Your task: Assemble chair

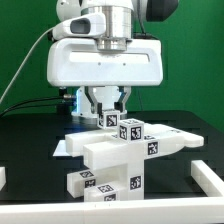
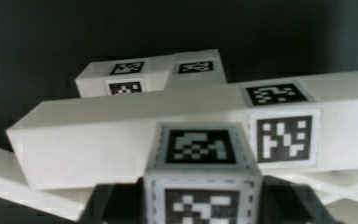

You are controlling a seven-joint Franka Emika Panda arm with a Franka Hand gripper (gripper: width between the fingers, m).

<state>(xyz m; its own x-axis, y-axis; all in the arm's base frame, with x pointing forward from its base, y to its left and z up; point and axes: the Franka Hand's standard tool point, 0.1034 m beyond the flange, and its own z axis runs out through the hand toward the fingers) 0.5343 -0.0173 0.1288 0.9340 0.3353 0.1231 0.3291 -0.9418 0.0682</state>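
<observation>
In the exterior view the gripper [image 1: 106, 103] hangs straight down from the arm's broad white wrist housing, over the middle of the black table [image 1: 30, 140]. Directly beneath it, and a little forward of it toward the camera, stands the chair [image 1: 120, 155], a cluster of matte white blocks with square tags. A small tagged post [image 1: 112, 121] rises from the cluster right up between the two fingers, so the pincer appears clenched on that post, though the contact itself is partly hidden by the fingers and I give it as a judgement. Below the post a long beam [image 1: 140, 145] runs crosswise under the gripper, its long axis pointing from the exterior view's left to the exterior view's right and slightly toward the camera. Lower tagged blocks [image 1: 100, 182] sit in front of that, farther from the pincer. A thin flat sheet, likely the marker board [image 1: 66, 146], lies just behind the cluster. In the wrist view the held post fills the near foreground as a tagged block [image 2: 201, 180] between dark finger shapes, with the long beam [image 2: 194, 125] lying roughly parallel to the line of the fingers just beyond it, and another tagged part [image 2: 153, 75] farther out. The coming move, as I judge it, turns on this: post upright in the grip, beam crosswise below, so any seating or release must go straight down along the post's axis.
</observation>
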